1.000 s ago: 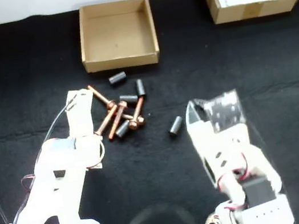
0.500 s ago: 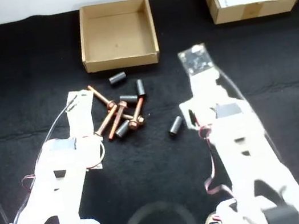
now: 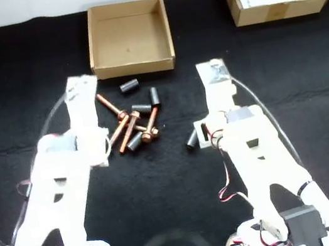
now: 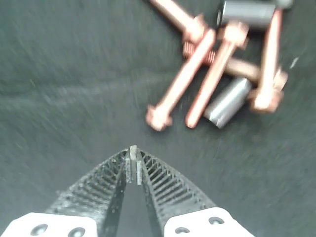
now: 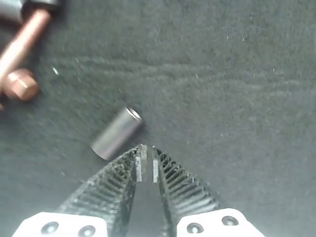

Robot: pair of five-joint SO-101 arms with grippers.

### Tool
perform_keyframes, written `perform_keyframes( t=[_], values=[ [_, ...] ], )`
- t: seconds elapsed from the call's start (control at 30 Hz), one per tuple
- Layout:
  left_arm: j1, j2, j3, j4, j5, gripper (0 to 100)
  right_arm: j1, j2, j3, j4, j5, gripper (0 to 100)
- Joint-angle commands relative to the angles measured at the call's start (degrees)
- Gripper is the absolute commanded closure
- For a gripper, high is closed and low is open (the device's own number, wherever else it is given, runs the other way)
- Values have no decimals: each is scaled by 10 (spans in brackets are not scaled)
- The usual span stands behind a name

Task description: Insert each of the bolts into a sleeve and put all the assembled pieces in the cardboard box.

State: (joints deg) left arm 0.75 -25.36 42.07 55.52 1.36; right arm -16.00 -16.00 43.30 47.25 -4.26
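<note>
Two arms stretch side by side up the black table [image 3: 9,74], wrists bent so that both tools point down at the cloth. The left gripper [image 4: 133,162] hovers with its fingers pressed together on nothing, a little short of the bolts [image 4: 197,84]. The right gripper [image 5: 147,160], likewise pressed together and holding nothing, hangs just beside a lone sleeve [image 5: 117,133] that lies on its side apart from the rest.

Between the arms, nearer the left one, the copper-coloured bolts lie crossed in a loose heap, with four more sleeves [image 3: 141,108] in and around it. None appears to be assembled yet.

Both kinds of part look small, stiff and light. The sleeve is smooth and round, so it will probably roll or squirt out unless it is pinched across its body at mid-length. A bolt is best taken on the shank near the head, which leaves the tip free to enter a sleeve. Overlapping bolts may drag their neighbours along.

Past the heap stands the open box [image 3: 134,68], with no pieces in it. At the far right is a second box [image 3: 272,13] holding a sheet of paper.
</note>
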Motion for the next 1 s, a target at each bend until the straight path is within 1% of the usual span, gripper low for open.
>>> perform_keyframes(
  t=[0.0, 0.1, 0.17, 0.3, 0.47, 0.57, 0.63, 0.8, 0.97],
  values=[
    [52, 16, -80, 18, 35, 986, -7, 2, -32, -10, -68, 972],
    [87, 71, -99, 18, 38, 981, -7, 2, -33, -15, -85, 972],
    [87, 109, -100, 14, 37, 944, -9, 2, -33, -15, -104, 972],
    [86, 158, -115, 13, 39, 870, -31, 2, -34, -22, -110, 968],
    [74, 182, -117, 13, 38, 870, -65, 20, -17, -55, -110, 963],
    [60, 182, -117, 12, 36, 870, -83, 62, -30, -64, -110, 901],
    [54, 183, -114, -5, 36, 870, -86, 88, -48, -57, -111, 878],
    [56, 184, -91, -40, 37, 870, -83, 103, -61, -41, -134, 913],
    [55, 184, -89, -40, 37, 870, -83, 107, -61, -42, -135, 916]
  ],
)
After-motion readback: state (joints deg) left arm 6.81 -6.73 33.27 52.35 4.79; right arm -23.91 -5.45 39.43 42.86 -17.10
